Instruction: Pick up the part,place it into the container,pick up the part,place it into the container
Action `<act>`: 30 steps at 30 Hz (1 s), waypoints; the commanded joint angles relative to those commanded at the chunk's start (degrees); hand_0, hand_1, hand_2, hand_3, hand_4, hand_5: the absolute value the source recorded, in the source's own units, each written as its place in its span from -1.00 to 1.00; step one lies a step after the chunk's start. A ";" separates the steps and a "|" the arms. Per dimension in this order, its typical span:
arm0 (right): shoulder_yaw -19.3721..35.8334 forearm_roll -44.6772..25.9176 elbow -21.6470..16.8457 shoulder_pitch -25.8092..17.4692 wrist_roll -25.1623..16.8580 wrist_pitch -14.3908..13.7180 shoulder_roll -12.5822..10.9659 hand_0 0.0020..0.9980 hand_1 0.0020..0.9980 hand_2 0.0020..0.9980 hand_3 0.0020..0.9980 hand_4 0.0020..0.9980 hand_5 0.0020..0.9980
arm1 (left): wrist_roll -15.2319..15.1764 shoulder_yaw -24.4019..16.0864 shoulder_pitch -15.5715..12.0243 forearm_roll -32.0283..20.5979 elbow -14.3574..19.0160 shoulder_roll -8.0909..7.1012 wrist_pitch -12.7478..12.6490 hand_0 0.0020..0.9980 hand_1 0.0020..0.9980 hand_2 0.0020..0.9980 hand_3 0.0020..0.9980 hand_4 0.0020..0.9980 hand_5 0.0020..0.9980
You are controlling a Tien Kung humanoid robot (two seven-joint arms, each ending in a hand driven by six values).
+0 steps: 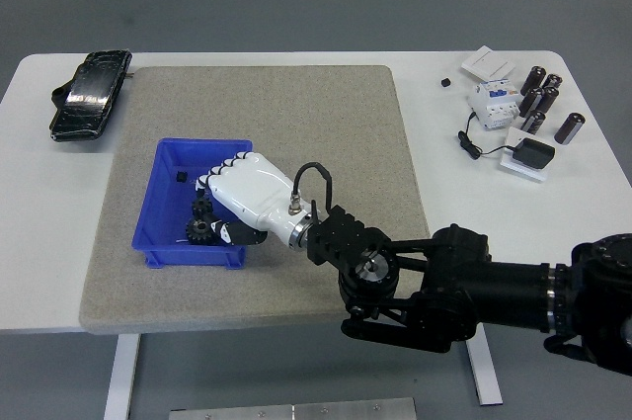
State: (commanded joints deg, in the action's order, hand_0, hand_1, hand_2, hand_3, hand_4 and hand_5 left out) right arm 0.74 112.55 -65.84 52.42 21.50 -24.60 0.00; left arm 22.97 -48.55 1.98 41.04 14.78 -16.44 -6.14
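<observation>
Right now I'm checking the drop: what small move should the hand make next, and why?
Probably lift the right hand straight up out of the bin. Gears lie on the bin floor at its fingertips, so the drop seems done.

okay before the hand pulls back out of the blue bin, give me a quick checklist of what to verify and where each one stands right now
1. White five-fingered right hand is over the blue plastic bin: ok.
2. Black toothed gear parts lie inside the bin, at the fingertips: ok.
3. Fingers clear of the gears: cannot tell; they are curled down against them.
4. Bin sits flat on the grey felt mat: ok.
5. Withdrawal path to the right over the mat is free: ok.
6. Left arm clear: not in view, cannot tell.
</observation>
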 joint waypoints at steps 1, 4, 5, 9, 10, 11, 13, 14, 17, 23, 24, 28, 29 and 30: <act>-0.02 -0.06 0.09 -0.08 0.02 -0.07 0.00 0.49 0.48 0.44 0.35 0.16 -0.31 | 0.00 0.04 0.00 0.00 0.00 -0.02 0.02 0.36 0.27 0.21 0.16 0.29 -0.48; 0.51 -0.01 -0.12 -0.29 0.01 -0.48 0.00 0.49 0.48 0.44 0.35 0.16 -0.31 | 0.01 -0.01 0.00 0.11 0.00 -0.09 0.03 0.36 0.27 0.21 0.16 0.29 -0.48; 0.90 0.05 -0.32 -0.38 0.00 -0.64 0.00 0.49 0.48 0.44 0.35 0.16 -0.31 | 0.01 -0.03 -0.01 0.13 0.00 -0.11 0.03 0.36 0.27 0.21 0.16 0.29 -0.48; 4.60 0.04 -2.31 -1.25 -0.29 -1.76 0.00 0.49 0.49 0.45 0.37 0.09 -0.37 | 0.05 -0.12 -0.13 0.18 0.00 -0.07 0.02 0.36 0.27 0.21 0.16 0.29 -0.48; 5.80 -0.02 -3.03 -1.55 -0.39 -2.11 0.00 0.49 0.49 0.45 0.37 0.09 -0.37 | 0.04 -0.12 -0.18 0.17 -0.01 -0.04 0.02 0.36 0.27 0.21 0.16 0.29 -0.48; 6.89 -0.21 -3.83 -1.88 -0.52 -2.44 -0.02 0.49 0.49 0.45 0.37 0.09 -0.37 | 0.04 -0.12 -0.21 0.17 -0.01 -0.01 0.03 0.36 0.27 0.21 0.16 0.29 -0.48; 9.78 -1.77 -6.05 -3.02 -1.30 -3.50 -0.88 0.47 0.48 0.45 0.36 0.14 -0.32 | 0.02 -0.08 -0.29 0.09 -0.02 0.07 0.03 0.36 0.27 0.21 0.16 0.29 -0.49; 10.78 -2.44 -6.76 -3.45 -1.69 -3.88 -1.30 0.47 0.48 0.45 0.36 0.14 -0.32 | 0.01 -0.07 -0.31 0.06 -0.02 0.09 0.02 0.36 0.27 0.21 0.16 0.29 -0.49; 15.33 -6.46 -9.42 -6.19 -4.75 -5.01 -3.60 0.47 0.48 0.45 0.36 0.14 -0.32 | -0.05 -0.01 -0.35 0.14 -0.06 0.07 0.10 0.36 0.27 0.21 0.16 0.29 -0.49; 25.98 -15.79 -10.83 -12.61 -12.09 -4.47 -7.84 0.44 0.44 0.43 0.35 0.20 -0.27 | -0.06 0.00 -0.53 0.35 -0.10 -0.06 0.20 0.36 0.27 0.21 0.16 0.29 -0.50; 28.03 -17.54 -11.02 -13.83 -13.53 -4.35 -8.83 0.47 0.43 0.42 0.36 0.24 -0.28 | -0.03 -0.02 -0.59 0.34 -0.10 -0.08 0.20 0.36 0.27 0.21 0.16 0.28 -0.50; 34.69 -22.87 -12.20 -17.30 -17.86 -4.11 -11.98 0.47 0.43 0.42 0.36 0.24 -0.28 | -0.02 0.07 -0.72 0.17 -0.10 -0.22 0.20 0.36 0.27 0.21 0.16 0.28 -0.50; 36.82 -24.52 -12.68 -18.43 -19.00 -4.17 -12.88 0.47 0.43 0.42 0.36 0.24 -0.28 | -0.02 0.09 -0.72 0.15 -0.11 -0.30 0.21 0.36 0.27 0.21 0.16 0.28 -0.50; 38.26 -25.57 -13.07 -19.32 -19.62 -4.27 -13.49 0.47 0.43 0.42 0.36 0.24 -0.29 | -0.01 0.07 -0.68 0.22 -0.12 -0.37 0.22 0.36 0.27 0.21 0.16 0.28 -0.50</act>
State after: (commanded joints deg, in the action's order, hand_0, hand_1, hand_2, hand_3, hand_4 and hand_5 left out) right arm 39.01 86.98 -78.91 33.10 1.88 -28.87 -13.49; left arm 22.96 -48.49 1.30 41.26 14.66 -16.80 -5.92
